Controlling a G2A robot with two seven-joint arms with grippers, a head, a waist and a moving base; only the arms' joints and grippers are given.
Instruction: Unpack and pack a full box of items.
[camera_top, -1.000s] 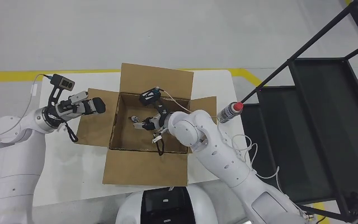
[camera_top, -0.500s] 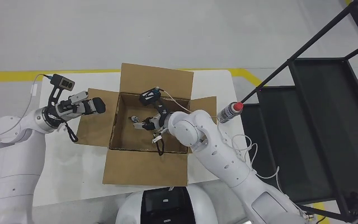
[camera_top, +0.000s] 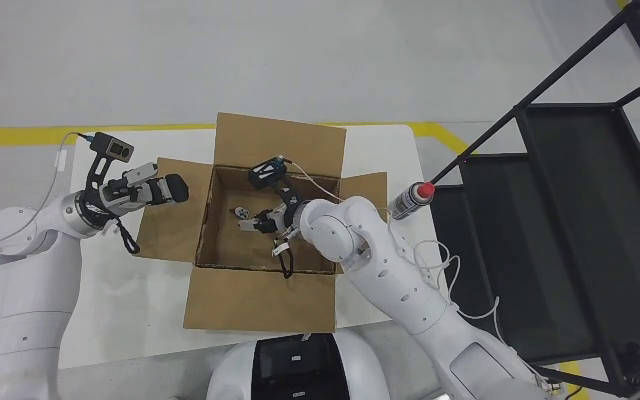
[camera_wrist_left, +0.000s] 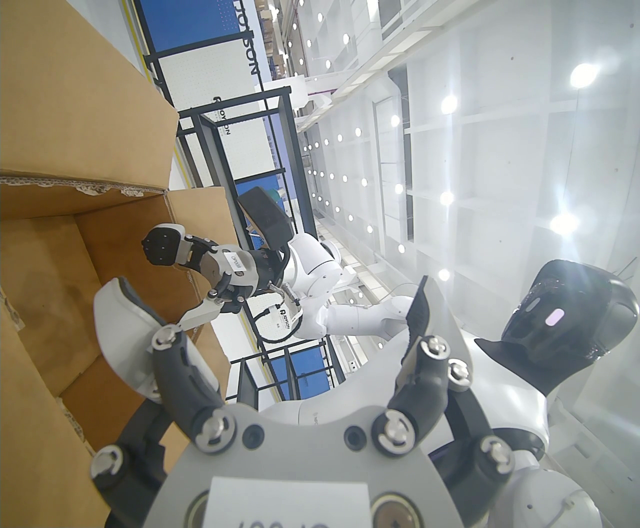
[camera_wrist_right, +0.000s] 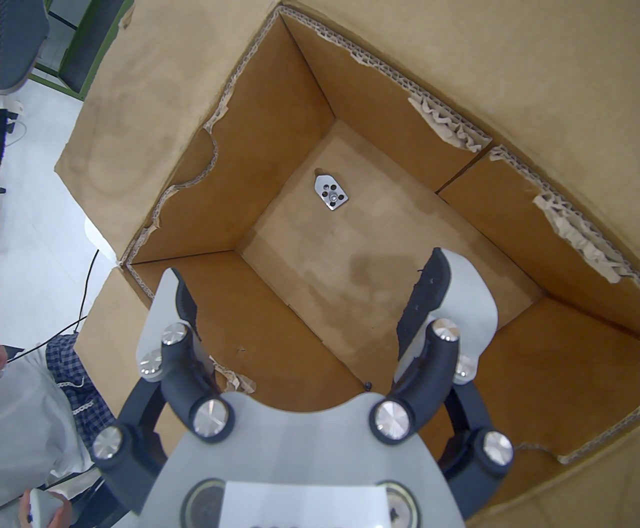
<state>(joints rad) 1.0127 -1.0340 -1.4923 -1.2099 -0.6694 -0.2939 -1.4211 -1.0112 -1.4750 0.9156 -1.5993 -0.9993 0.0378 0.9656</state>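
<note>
Right pincer (camera_wrist_right: 306, 270) spread above box (camera_wrist_right: 270, 150) — plate (camera_wrist_right: 330, 193) inside.

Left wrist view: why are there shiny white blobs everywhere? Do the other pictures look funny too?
Left wrist view: ceiling lamps shine straight into the camera and flare into streaks. Right wrist view: the wide lens makes the walls of the box splay outward, and the metal plate glints. Top view: even light, with the box's inside a bit darker.
</note>
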